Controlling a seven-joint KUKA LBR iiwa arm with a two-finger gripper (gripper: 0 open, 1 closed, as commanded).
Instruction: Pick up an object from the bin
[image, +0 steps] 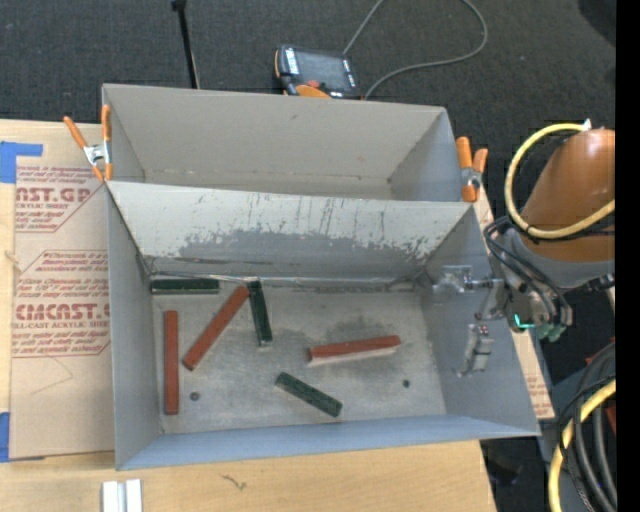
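My gripper (468, 314) hangs over the bin's right side, close to the right wall. Its two metal fingers stand apart, open, with nothing between them. The nearest loose thing is a red-brown flat bar (354, 349), lying crosswise on the floor to the gripper's left. A short dark green bar (308, 394) lies at a slant in front of it, toward the near wall. Neither bar is touched by the fingers.
Further left lie a dark green bar (260, 314) pointing front to back, a slanted red-brown bar (214, 327), a red bar (171, 361) along the left wall and a dark green bar (184, 286) at the back wall. The arm's orange cover and cables hang outside the right rim.
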